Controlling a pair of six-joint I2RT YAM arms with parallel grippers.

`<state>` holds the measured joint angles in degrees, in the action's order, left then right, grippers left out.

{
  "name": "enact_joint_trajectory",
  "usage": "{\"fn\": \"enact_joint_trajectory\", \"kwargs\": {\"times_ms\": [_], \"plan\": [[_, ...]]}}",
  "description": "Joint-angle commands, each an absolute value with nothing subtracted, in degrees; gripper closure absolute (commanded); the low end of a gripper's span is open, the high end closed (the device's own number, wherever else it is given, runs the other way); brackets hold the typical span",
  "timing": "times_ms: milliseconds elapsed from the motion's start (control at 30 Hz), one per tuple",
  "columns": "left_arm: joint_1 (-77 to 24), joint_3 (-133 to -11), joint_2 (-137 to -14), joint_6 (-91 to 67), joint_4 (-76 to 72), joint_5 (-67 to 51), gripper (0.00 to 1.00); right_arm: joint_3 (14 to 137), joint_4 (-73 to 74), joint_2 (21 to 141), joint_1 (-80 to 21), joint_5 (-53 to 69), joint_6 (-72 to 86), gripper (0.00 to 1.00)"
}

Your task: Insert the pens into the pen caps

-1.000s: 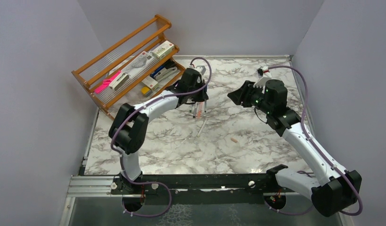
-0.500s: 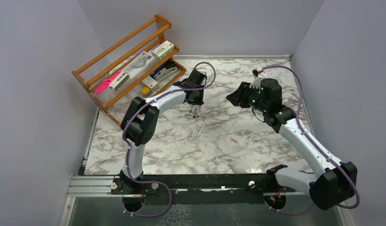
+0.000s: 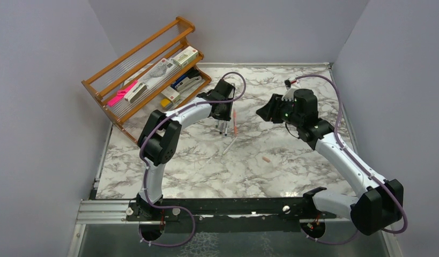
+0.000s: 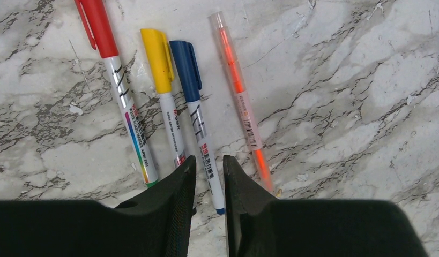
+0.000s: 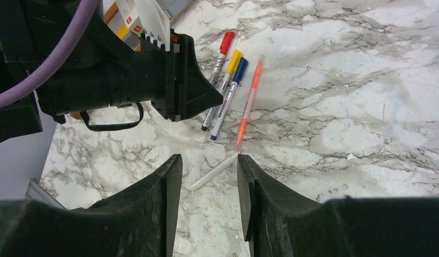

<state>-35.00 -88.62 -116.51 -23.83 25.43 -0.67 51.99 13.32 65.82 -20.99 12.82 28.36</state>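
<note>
Four capped pens lie side by side under my left gripper (image 4: 209, 166): a red-capped pen (image 4: 118, 75), a yellow-capped pen (image 4: 166, 101), a blue-capped pen (image 4: 198, 123) and a salmon-orange pen (image 4: 238, 91) with a clear cap. The jaws stand slightly apart with nothing between them; the blue-capped pen shows through the gap, flat on the table. A bare white pen (image 5: 213, 172) lies alone below the row, to the left of my right gripper (image 5: 209, 160), which hovers open and empty. From above, the white pen (image 3: 229, 145) lies near a small pale pink cap (image 3: 266, 159).
A wooden rack (image 3: 147, 75) with stationery boxes and a bright pink bar (image 3: 122, 93) stands at the back left, close behind the left arm. The marble table (image 3: 292, 176) is walled on three sides.
My left gripper's jaws have parted and the salmon-orange pen now lies on the table to its right. The right arm drifted slightly downwards.
</note>
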Motion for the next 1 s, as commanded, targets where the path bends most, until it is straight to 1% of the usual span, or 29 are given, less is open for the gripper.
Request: {"fn": "enact_joint_trajectory", "kwargs": {"times_ms": [0, 33, 167, 233, 333, 467, 633, 867, 967], "plan": [[-35.8, -89.6, -113.5, -23.0, 25.6, -0.2, 0.73, 52.3, 15.4, 67.2, -20.9, 12.8, 28.0, 0.58], [-36.4, -89.6, -112.7, -21.6, 24.7, -0.8, 0.72, 52.5, 16.4, 67.3, -20.9, 11.9, 28.1, 0.58], [-40.9, -87.3, -109.6, -12.3, 22.5, -0.8, 0.46, 51.7, 15.7, 64.3, -20.9, 8.2, 27.6, 0.6], [-43.5, -85.0, -108.6, -7.5, 22.3, -0.9, 0.39, 51.9, 16.3, 64.1, -20.9, 7.9, 27.3, 0.6], [-46.0, -81.8, -107.5, -3.4, 24.0, -1.0, 0.38, 51.8, 18.2, 63.8, -20.9, 7.8, 28.3, 0.61], [-46.3, -76.8, -104.4, -5.6, 24.7, -0.1, 0.38, 48.9, 14.3, 59.0, -20.9, 6.9, 28.7, 0.61], [-46.4, -73.7, -103.6, -7.5, 27.2, 0.9, 0.39, 48.9, 16.1, 59.5, -20.8, 7.1, 29.4, 0.61], [-46.6, -72.9, -104.4, -8.6, 28.3, 0.3, 0.46, 47.9, 15.9, 58.6, -20.9, 8.1, 30.5, 0.62], [-46.8, -72.7, -104.9, -9.2, 28.3, 0.2, 0.47, 47.9, 16.2, 58.3, -20.8, 8.1, 30.4, 0.62]]}}
